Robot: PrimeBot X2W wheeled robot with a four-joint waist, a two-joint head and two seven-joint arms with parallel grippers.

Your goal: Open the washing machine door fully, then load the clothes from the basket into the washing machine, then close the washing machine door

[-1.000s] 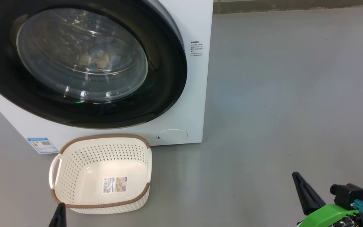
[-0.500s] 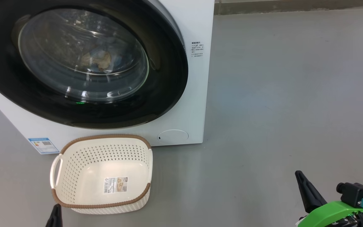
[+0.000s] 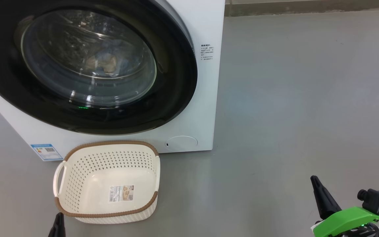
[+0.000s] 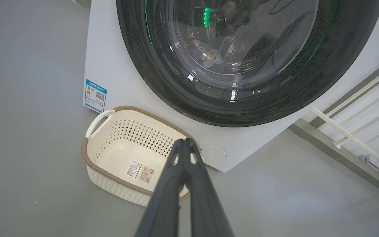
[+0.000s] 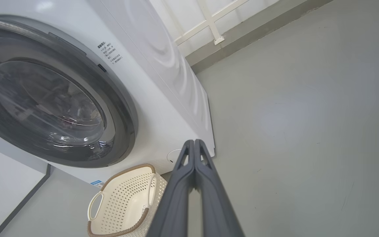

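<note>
Fingers of your left gripper and right gripper are pinched together, empty (job looks done): clothes lie behind the closed washing machine door, bare basket on the floor at its foot.

We count one washing machine with one washing machine door, one blue sticker and one service flap, all ahead of two grippers: our left gripper and our right gripper. Just past the left gripper's tips stands one basket with two handles and one paper label. Behind the glass lies one bundle of clothes; its pieces we cannot count.
</note>
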